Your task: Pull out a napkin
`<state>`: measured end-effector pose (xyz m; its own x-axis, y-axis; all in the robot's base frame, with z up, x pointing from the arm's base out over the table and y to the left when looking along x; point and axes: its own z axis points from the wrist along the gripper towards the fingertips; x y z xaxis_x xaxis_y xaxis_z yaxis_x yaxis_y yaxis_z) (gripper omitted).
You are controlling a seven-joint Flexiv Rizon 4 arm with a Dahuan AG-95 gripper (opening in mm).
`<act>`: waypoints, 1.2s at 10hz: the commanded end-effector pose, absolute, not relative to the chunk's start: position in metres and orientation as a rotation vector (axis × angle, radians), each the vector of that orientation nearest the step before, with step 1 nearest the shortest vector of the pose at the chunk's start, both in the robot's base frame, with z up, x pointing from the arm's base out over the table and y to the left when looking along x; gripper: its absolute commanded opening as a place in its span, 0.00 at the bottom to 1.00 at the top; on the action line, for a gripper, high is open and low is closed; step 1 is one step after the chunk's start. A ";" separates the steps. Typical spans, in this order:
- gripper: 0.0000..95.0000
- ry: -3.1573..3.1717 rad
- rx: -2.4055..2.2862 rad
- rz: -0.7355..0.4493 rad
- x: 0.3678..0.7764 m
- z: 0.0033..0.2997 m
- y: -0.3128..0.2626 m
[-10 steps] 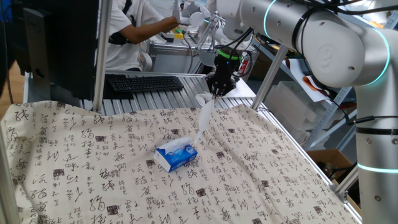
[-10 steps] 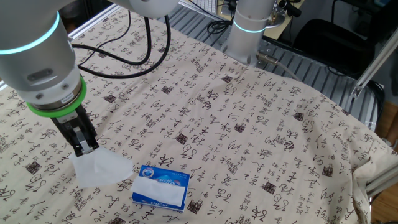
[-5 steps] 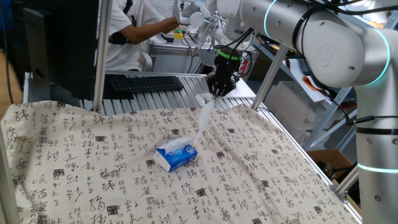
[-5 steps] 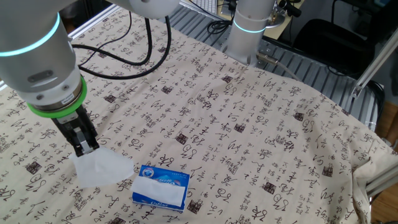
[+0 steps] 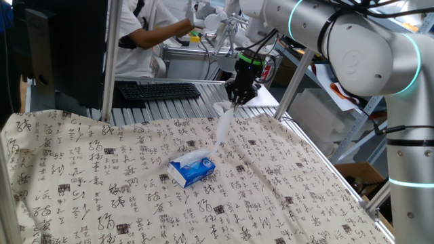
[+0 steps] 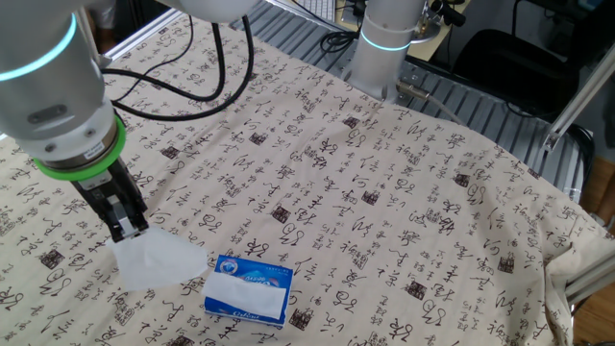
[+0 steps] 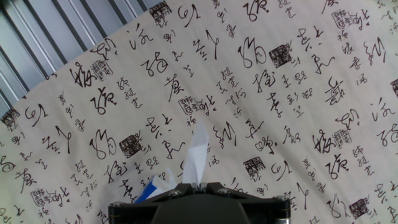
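Observation:
A blue and white tissue box (image 5: 192,169) lies on the patterned cloth near the table's middle; it also shows in the other fixed view (image 6: 247,291) and as a blue corner in the hand view (image 7: 148,187). My gripper (image 5: 234,102) hangs high above and behind the box, shut on a white napkin (image 5: 222,129) that dangles down from it, clear of the box. In the other fixed view my gripper (image 6: 130,230) pinches the napkin (image 6: 154,259) at its top corner. In the hand view the napkin (image 7: 195,158) sticks out from my gripper (image 7: 199,185).
A cloth with black characters (image 5: 285,183) covers the table. A keyboard (image 5: 159,89) and a seated person (image 5: 139,34) are behind the table's far edge. The arm's base (image 6: 389,43) stands at the far side in the other fixed view.
The arm has shifted very slightly, with the napkin still held; the box has not moved.

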<state>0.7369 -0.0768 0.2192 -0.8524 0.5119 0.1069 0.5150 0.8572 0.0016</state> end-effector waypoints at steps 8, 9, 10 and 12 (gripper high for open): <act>0.00 -2.874 -1.024 -0.045 0.737 0.219 -0.077; 0.00 -2.872 -1.041 -0.058 0.737 0.219 -0.077; 0.00 -2.871 -1.041 -0.058 0.737 0.219 -0.077; 0.00 -2.872 -1.038 -0.061 0.737 0.219 -0.077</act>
